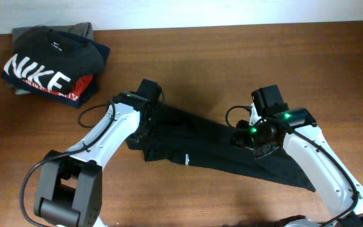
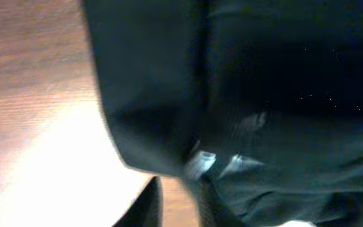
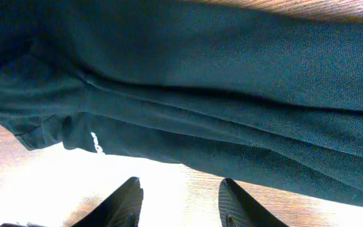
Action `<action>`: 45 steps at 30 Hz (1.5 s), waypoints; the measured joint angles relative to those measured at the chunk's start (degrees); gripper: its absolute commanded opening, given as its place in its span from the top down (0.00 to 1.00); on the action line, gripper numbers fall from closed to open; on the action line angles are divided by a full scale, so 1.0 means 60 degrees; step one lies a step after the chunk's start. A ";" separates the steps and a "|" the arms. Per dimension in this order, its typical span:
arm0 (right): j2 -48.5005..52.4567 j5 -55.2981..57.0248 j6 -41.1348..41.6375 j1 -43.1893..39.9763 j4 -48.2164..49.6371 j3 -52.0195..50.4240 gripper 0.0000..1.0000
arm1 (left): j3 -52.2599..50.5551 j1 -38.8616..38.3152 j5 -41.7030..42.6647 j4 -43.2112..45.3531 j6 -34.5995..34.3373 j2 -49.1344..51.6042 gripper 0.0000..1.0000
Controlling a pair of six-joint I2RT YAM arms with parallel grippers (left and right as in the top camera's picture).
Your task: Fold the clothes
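While the plain black soft fabric top [image 1: 210, 148] lies on the wooden bench [image 1: 200, 57] just ahead of it, the right claw [image 3: 178, 202] is partly open and empty; whether the left claw [image 2: 176, 192] grips cloth, I cannot tell.

The black top [image 1: 213, 148] is soft matt cloth; the right wrist view shows a fine knitted texture [image 3: 244, 69] and a flat white printed logo [image 3: 97, 142]. The desk [image 1: 188, 57] is smooth wood grain, semi-gloss, with bright glare. The left arm [image 1: 109, 129] has a smooth white plastic shell. The right tool [image 3: 180, 189] has textured black fingers [image 3: 121, 202]. At 10 o'clock, the NIKE T-shirt [image 1: 52, 57] is matt cloth.
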 measured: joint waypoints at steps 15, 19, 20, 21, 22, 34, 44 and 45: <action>0.0372 0.1045 0.0317 0.0000 0.0011 0.0000 0.30 | 0.0000 0.0175 -0.0073 -0.0106 -0.0193 -0.0820 0.50; 0.0707 0.1687 0.0459 0.0000 0.0007 0.0000 0.39 | 0.0000 0.0029 0.0918 0.0237 0.0211 -0.1053 0.48; 0.0780 0.1789 0.0433 0.0000 0.0007 0.0000 0.54 | 0.0000 -0.0029 0.1078 0.0324 0.0262 -0.1049 0.48; 0.0867 0.1872 0.0430 0.0000 0.0011 0.0000 0.62 | 0.0000 -0.0087 0.1206 0.0423 0.0310 -0.1049 0.49; 0.0943 0.1960 0.0481 0.0000 0.0015 0.0000 0.78 | 0.0000 -0.0146 0.1297 0.0535 0.0342 -0.1053 0.51; 0.1355 0.2178 0.0590 0.0000 0.0033 0.0000 0.96 | 0.0000 -0.1045 0.1741 0.1661 0.0521 -0.0962 0.78; 0.1355 0.2178 0.0710 0.0000 0.0259 -0.0455 0.96 | 0.0000 -0.1049 0.2098 0.2018 0.0521 0.0871 0.78; 0.1355 0.2178 0.0718 -0.0004 0.0339 -0.0619 0.96 | 0.0000 -0.1049 0.2102 0.2025 0.0521 0.0998 0.78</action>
